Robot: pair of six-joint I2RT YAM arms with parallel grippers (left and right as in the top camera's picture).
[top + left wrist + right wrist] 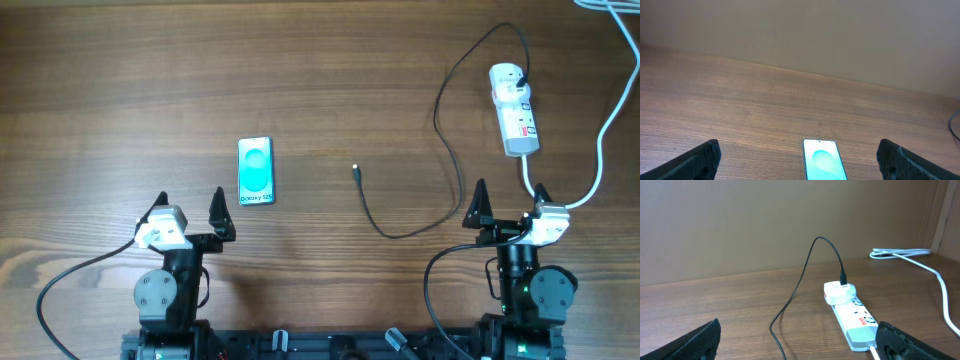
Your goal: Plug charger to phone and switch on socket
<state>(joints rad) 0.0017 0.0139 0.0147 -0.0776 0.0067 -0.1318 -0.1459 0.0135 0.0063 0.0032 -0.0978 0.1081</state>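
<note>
The charger (pixel 436 115) lies loose on the table (pixel 100 80) in the overhead view. Its black cable leaves the adapter on the socket (pixel 513 110) at upper right and sweeps down right of centre. It ends in a small connector at mid-frame, touching nothing. The phone (pixel 255 171) sits left of centre, cyan screen up, well apart from that connector. The left jaws, at lower left, are spread wide and empty, with the phone just up-frame and right of them. The right jaws, at lower right, are also spread wide and empty. The socket is straight up-frame from them, and the white cord (pixel 600 150) curls past on their right.

Over to the left wrist view, which shows only one end of the phone (pixel 824 160). It sits at the bottom edge between the two parted fingers, slightly right of centre. A sliver of black cable clips the right edge.

Now the right wrist view, and here is what the overhead flattens. The charger (pixel 805 275) arches up off the adapter, clear of the table, then drops toward bottom centre. The socket (pixel 852 317) sits at lower right between the open fingers, nearer the right one, its red marks showing. The white cord (pixel 910 260) trails down the right side.
</note>
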